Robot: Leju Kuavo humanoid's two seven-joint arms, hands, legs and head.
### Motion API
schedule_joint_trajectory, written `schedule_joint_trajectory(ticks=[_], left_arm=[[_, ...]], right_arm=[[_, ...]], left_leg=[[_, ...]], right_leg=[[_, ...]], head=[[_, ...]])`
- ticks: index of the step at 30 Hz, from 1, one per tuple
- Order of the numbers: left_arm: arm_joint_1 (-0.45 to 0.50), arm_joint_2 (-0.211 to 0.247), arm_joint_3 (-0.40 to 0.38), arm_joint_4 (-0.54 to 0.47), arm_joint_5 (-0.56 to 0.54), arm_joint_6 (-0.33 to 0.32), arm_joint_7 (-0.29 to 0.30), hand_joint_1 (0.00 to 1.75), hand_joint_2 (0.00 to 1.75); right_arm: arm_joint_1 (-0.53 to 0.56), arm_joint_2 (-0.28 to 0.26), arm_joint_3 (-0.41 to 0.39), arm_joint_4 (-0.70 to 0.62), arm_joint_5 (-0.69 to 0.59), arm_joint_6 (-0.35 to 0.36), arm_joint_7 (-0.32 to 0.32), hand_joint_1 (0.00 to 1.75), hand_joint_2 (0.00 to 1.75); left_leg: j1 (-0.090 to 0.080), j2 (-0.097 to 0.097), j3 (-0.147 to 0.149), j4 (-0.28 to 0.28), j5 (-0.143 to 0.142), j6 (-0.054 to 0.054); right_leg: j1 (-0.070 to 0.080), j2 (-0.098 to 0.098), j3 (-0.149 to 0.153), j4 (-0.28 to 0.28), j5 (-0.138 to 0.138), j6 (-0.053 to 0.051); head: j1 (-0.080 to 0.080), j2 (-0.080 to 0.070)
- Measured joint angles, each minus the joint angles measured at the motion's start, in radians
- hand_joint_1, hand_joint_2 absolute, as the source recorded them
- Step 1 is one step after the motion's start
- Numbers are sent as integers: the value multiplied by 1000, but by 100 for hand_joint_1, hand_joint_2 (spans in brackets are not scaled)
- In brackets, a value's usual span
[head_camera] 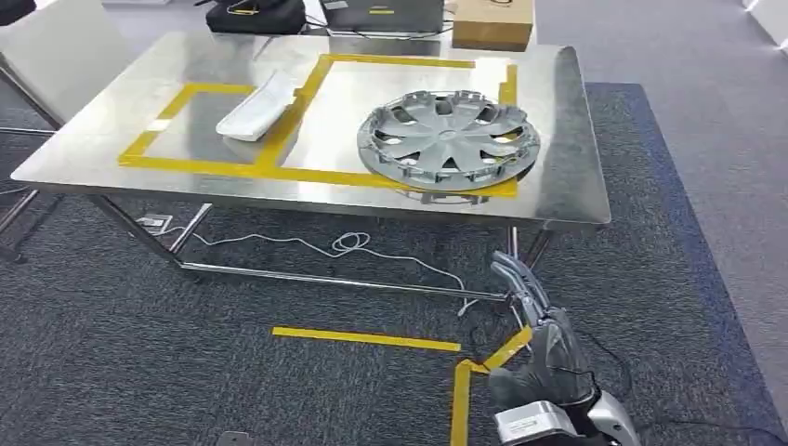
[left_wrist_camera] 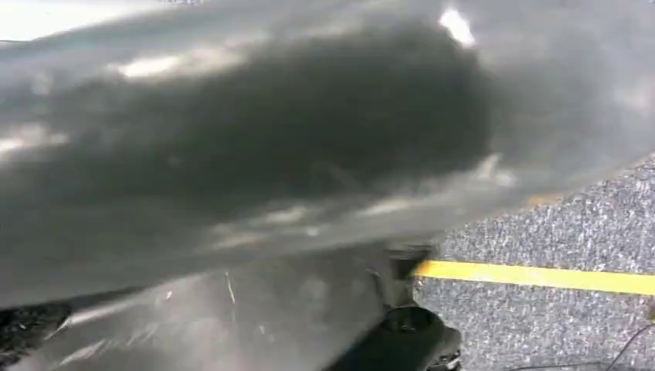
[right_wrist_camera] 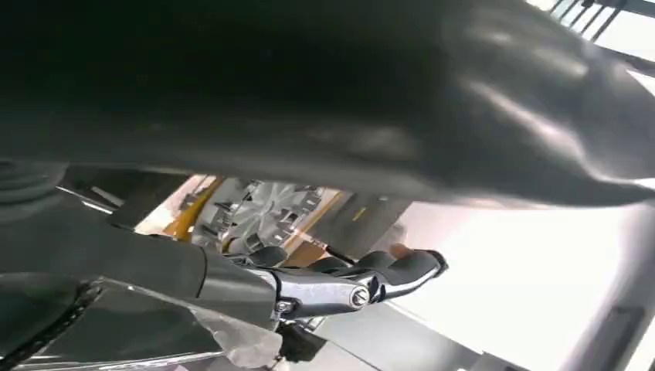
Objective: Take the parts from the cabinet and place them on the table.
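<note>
Two parts are already lying on the bench [head_camera: 576, 139]: a hubcap [head_camera: 449, 141] inside the larger yellow-taped square (its near rim overlapping the tape), and a white trim piece [head_camera: 257, 109] resting in the smaller square, its far end overlapping the tape. The right robot hand [head_camera: 544, 348] is being held low over the carpet, in front of the bench, with fingers extended and nothing grasped. The left robot hand's state cannot be told, since its wrist view is blurred by a grey surface close to the lens. The placing step is judged finished for these parts. The next move is being judged as a return to the cabinet for any remaining part.
</note>
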Motion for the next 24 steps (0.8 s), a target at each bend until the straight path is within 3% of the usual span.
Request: schedule_joint_trajectory(ticks=[1,2,4,6,7,8,10,11,12,13,14,15,16,17,20,21,22,23,24], left_arm=[[-1,2,0,0,0,0,0,0,0],[-1,2,0,0,0,0,0,0,0],[0,5,0,0,0,0,0,0,0],[1,5,0,0,0,-1,0,0,0],[-1,5,0,0,0,-1,0,0,0],[-3,5,0,0,0,-1,0,0,0],[-1,5,0,0,0,-1,0,0,0],[0,6,0,0,0,-1,0,0,0],[0,6,1,0,0,-1,0,0,0],[0,6,1,0,0,-1,0,0,0],[-1,6,1,0,0,-1,0,0,0],[-1,5,1,0,0,-2,0,0,0],[-1,4,1,0,0,-2,0,0,0],[-1,3,1,0,0,-1,0,0,0],[-4,2,2,0,0,1,0,0,0],[-4,2,2,0,0,2,0,0,0],[-4,2,2,0,0,2,0,0,0],[-4,2,2,0,-1,2,1,0,0],[-3,2,2,0,0,3,2,0,0]], right_arm=[[0,2,-1,0,0,0,0,0,0],[-1,4,-2,0,0,0,0,0,0],[0,4,-2,0,0,0,0,0,0],[0,4,-3,0,0,0,0,0,0],[0,5,-3,0,0,0,0,0,0],[0,5,-3,0,0,0,0,0,0],[0,4,-4,0,0,0,0,0,0],[1,4,-5,0,0,0,0,0,0],[2,5,-5,0,0,0,0,0,0],[2,4,-5,0,0,0,0,0,0],[2,4,-5,0,0,0,0,0,0],[1,4,-5,0,0,0,0,0,0],[-1,4,-5,0,0,0,0,0,0],[-2,5,-5,0,0,0,0,0,0],[0,5,-7,0,-3,0,0,0,0],[0,5,-8,0,-4,0,0,0,0],[-1,5,-8,-1,-5,1,0,0,0],[0,6,-10,-1,-6,3,0,0,0],[1,6,-11,-2,-6,8,0,0,0]], left_leg=[[-2,-1,33,-60,-15,7],[-6,-2,38,-79,-10,11],[-8,-2,27,-78,-7,17],[-1,2,18,-91,12,37],[-1,3,10,-91,20,43],[-1,4,-1,-91,27,51],[-5,4,-25,-89,43,53],[-6,6,-37,-88,52,53],[-7,6,-48,-86,58,53],[-7,6,-58,-83,64,52],[-7,6,-67,-79,69,50],[-7,5,-76,-73,73,47],[-7,5,-81,-67,76,43],[-12,4,-87,-64,81,36],[-9,5,-88,-64,98,19],[-11,4,-91,-63,101,13],[-7,1,-102,-46,69,7],[-6,1,-110,-14,24,3],[-3,1,-131,67,-48,-4]], right_leg=[[1,0,-6,3,2,3],[5,1,-14,7,7,10],[2,0,-21,6,20,26],[3,2,-27,8,16,37],[1,4,-45,27,-14,41],[1,4,-67,83,-64,43],[-1,4,-123,250,-156,49],[-1,4,-140,309,-171,51],[-1,4,-134,320,-158,51],[-1,4,-106,289,-125,51],[-1,4,-59,219,-83,50],[-1,4,11,111,-45,46],[-1,4,65,21,-48,42],[2,5,106,-31,-70,39],[6,7,78,-23,-61,27],[2,4,72,-28,-51,15],[-1,1,63,-29,-41,2],[-1,1,56,-29,-35,-4],[-1,0,46,-28,-26,-6]], head=[[1,0],[0,0],[0,0],[0,0],[2,0],[5,0],[5,0],[6,0],[5,0],[5,0],[5,0],[6,0],[5,0],[6,0],[5,0],[6,0],[5,0],[0,0],[-2,0]])
